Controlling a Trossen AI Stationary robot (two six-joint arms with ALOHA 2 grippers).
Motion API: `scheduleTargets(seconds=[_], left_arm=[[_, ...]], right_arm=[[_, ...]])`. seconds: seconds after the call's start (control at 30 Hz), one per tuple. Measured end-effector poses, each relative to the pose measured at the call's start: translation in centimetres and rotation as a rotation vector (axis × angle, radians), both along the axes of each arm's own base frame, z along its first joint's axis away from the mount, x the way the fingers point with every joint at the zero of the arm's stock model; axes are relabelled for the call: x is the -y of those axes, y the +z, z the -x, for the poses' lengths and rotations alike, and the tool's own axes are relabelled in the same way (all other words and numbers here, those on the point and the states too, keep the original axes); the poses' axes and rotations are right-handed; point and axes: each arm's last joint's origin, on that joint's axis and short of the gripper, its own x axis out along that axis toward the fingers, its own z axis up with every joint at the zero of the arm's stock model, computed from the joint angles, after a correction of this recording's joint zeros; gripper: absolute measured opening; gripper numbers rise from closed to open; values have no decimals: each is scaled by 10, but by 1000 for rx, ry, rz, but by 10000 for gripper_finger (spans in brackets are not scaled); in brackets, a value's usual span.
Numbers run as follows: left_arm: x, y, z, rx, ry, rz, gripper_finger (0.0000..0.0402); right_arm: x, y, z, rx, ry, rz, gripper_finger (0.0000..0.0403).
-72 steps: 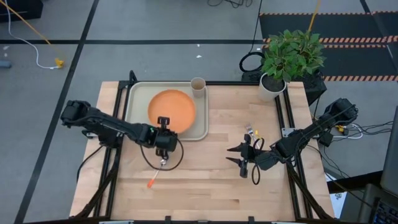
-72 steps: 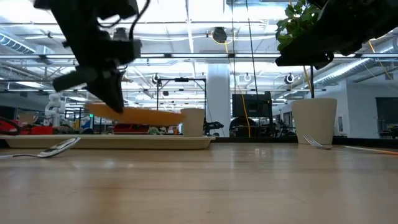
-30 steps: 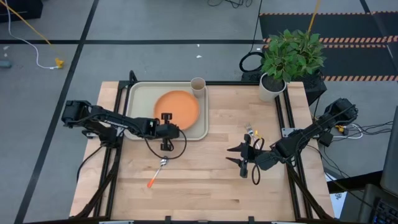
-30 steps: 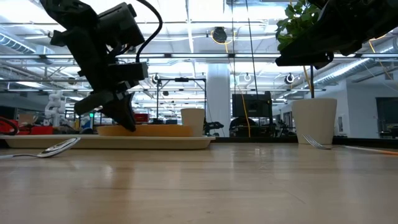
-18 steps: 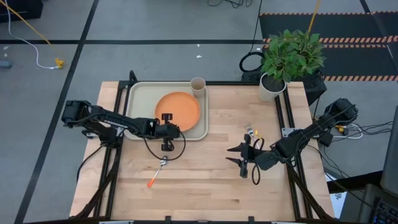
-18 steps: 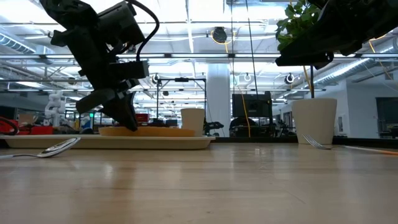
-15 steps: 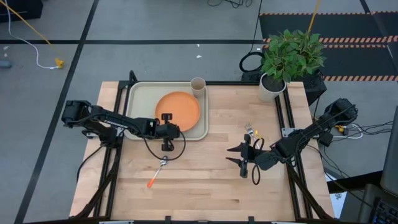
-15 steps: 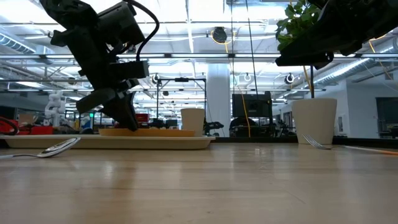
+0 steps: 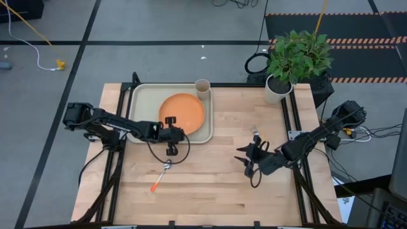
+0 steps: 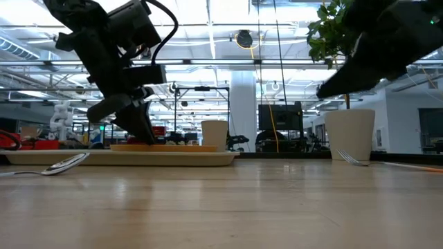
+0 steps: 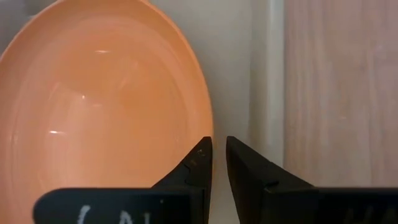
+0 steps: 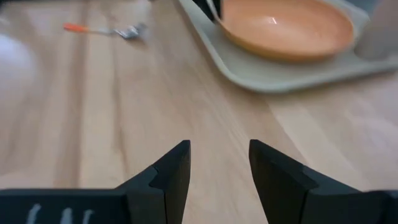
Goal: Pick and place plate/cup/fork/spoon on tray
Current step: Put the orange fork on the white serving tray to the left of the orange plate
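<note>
Wood table (image 9: 210, 184), grey floor around, plant pot (image 9: 277, 89) at far corner. Plate (image 9: 183, 113) + cup (image 9: 202, 88) on tray (image 9: 143, 102). Spoon (image 9: 163, 172) on table; fork (image 10: 351, 158) partly hidden. Left tool (image 9: 170, 150) nearly closed, empty, at plate edge. Right tool (image 9: 245, 158) open, empty.

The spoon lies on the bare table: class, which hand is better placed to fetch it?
Left. The left hand sits at the tray edge just above the spoon; the right hand is far across, nearer the fork.

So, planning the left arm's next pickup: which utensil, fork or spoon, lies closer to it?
The spoon, on bare wood just below the left gripper; the fork lies by the right arm.
</note>
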Motion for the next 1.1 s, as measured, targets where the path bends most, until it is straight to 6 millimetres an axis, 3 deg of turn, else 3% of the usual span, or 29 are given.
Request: scheduleTargets(seconds=[0.2, 0.47, 0.7, 1.1], left_arm=[[6, 9, -5, 14, -4, 11, 52], [20, 32, -16, 37, -2, 48, 51], [37, 51, -24, 77, -39, 68, 51], [53, 69, -28, 98, -83, 77, 51]], right_arm=[[16, -8, 14, -112, -173, -96, 157], [23, -4, 30, -173, -265, -213, 157], [33, -1, 44, -170, -386, -220, 157], [50, -10, 77, -440, -640, -241, 157]])
